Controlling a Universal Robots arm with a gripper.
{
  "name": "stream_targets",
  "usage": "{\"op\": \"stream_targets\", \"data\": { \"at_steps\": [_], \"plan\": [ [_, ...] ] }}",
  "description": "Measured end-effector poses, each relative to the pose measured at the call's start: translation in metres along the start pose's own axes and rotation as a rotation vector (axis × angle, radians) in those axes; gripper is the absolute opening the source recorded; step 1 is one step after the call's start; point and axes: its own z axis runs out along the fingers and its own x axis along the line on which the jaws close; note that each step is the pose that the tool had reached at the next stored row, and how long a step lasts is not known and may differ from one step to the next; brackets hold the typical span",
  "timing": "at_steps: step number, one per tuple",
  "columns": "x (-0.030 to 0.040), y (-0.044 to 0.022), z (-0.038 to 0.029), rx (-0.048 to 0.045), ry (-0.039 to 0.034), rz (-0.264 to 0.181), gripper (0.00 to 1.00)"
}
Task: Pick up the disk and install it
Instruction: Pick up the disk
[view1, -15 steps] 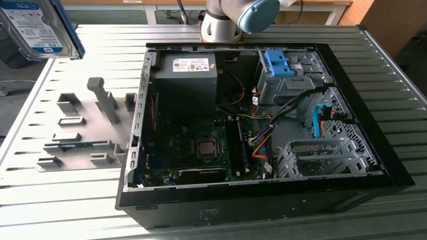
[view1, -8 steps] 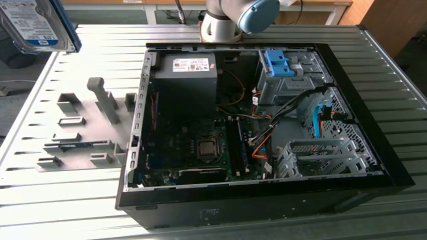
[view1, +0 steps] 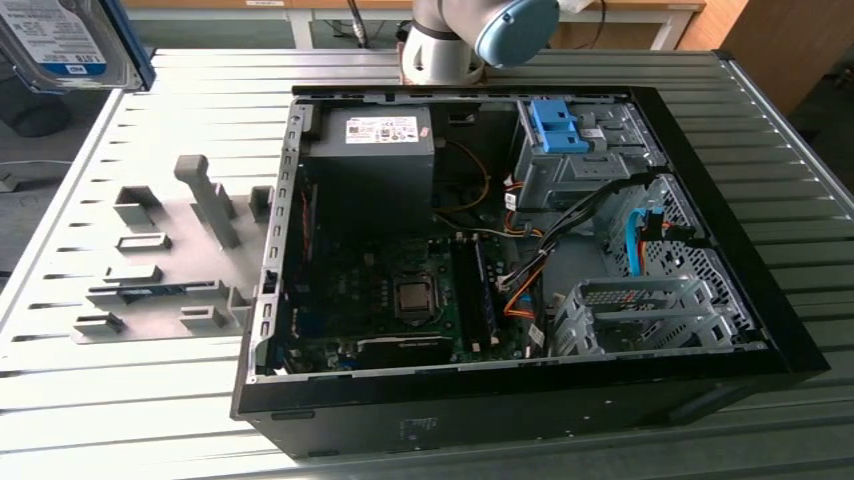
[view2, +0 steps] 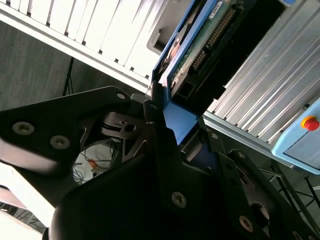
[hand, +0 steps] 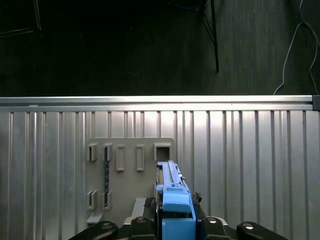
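Underneath, ribbed aluminium table (view1: 801, 200); past its far edge, wooden furniture (view1: 774, 40) and dark floor. Nearest in the exterior view, an open black computer case (view1: 534, 400) lying on that table, motherboard exposed, blue bracket (view1: 558, 125) at the far end. On the exterior view's left, grey fixture plate (view1: 180, 225). Farther back, arm (view1: 454, 40). Gripper (view2: 179, 125) closed narrow on the blue frame of the disk (view2: 200, 50), held clear of the table above the plate.
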Motion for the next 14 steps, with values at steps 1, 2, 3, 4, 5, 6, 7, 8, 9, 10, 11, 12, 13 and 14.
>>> {"op": "stream_targets", "data": {
  "at_steps": [1, 2, 3, 4, 5, 6, 7, 8, 9, 10, 11, 12, 13, 14],
  "plan": [
    [0.0, 0.0, -0.0006, 0.0, 0.0, 0.0, 0.37],
    [0.0, 0.0, -0.0006, 0.0, 0.0, 0.0, 0.37],
    [0.0, 0.0, -0.0006, 0.0001, 0.0, 0.0, 0.37],
    [0.0, 0.0, -0.0006, 0.0001, 0.0, 0.0, 0.37],
    [0.0, 0.0, -0.0006, 0.0001, 0.0001, 0.0, 0.37],
    [0.0, 0.0, -0.0006, 0.0001, 0.0001, 0.0, 0.37],
    [0.0, 0.0, -0.0007, 0.0, 0.0003, 0.0, 0.37],
    [0.0, 0.0, -0.0007, 0.0, 0.0004, 0.0, 0.37],
    [0.0, 0.0, -0.0006, 0.0, 0.0004, 0.0, 0.37],
    [0.0, 0.0001, -0.0006, 0.0, 0.0004, 0.0, 0.37],
    [0.0, 0.0001, -0.0006, 0.0001, 0.0004, 0.0, 0.37],
    [0.0, 0.0001, -0.0006, 0.0, 0.0004, 0.0, 0.37],
    [0.0, 0.0001, -0.0006, 0.0001, 0.0005, 0.0, 0.37],
    [0.0, 0.0001, -0.0006, 0.0001, 0.0005, 0.0, 0.37]
  ]
}}
